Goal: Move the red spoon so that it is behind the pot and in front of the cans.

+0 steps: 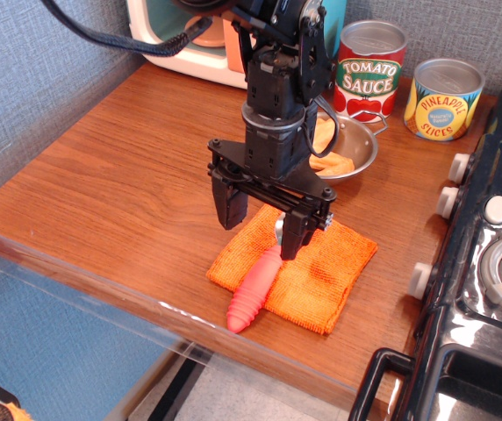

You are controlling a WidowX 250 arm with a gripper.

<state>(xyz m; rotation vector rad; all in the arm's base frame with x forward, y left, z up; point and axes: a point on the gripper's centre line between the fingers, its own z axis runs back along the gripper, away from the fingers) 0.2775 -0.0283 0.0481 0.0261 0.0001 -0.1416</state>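
Looking down at the wooden counter (128,167), I find the gripper (261,224) poised over the orange cloth (317,272), its two black fingers (227,203) spread apart and clasping nothing. The red spoon (253,298) lies on the left part of that cloth, its ribbed handle running toward the near edge of the counter and overhanging the cloth's near hem; the metal bowl end lies at the far end, mostly hidden behind the right finger, with only a sliver of silver visible. The right finger stands just above or against the far end of the handle; I cannot tell whether it touches. The pot (356,158) sits farther back, right of the arm and partly screened by it, with some pale orange contents I cannot identify. Beyond the pot stand the cans: the red Tomato Sauce can (370,74) just behind the pot's far rim, and the yellow-and-blue Pineapple Slices can (444,101) to its right, the two standing apart. The spoon is thus on the near side of the pot, well apart from the cans. At the far left sits a white-and-teal toy appliance (190,39), cropped by the frame. A black toy stove (488,263) with white knobs occupies the right edge. A clear plastic barrier (84,294) runs along the counter's near edge.
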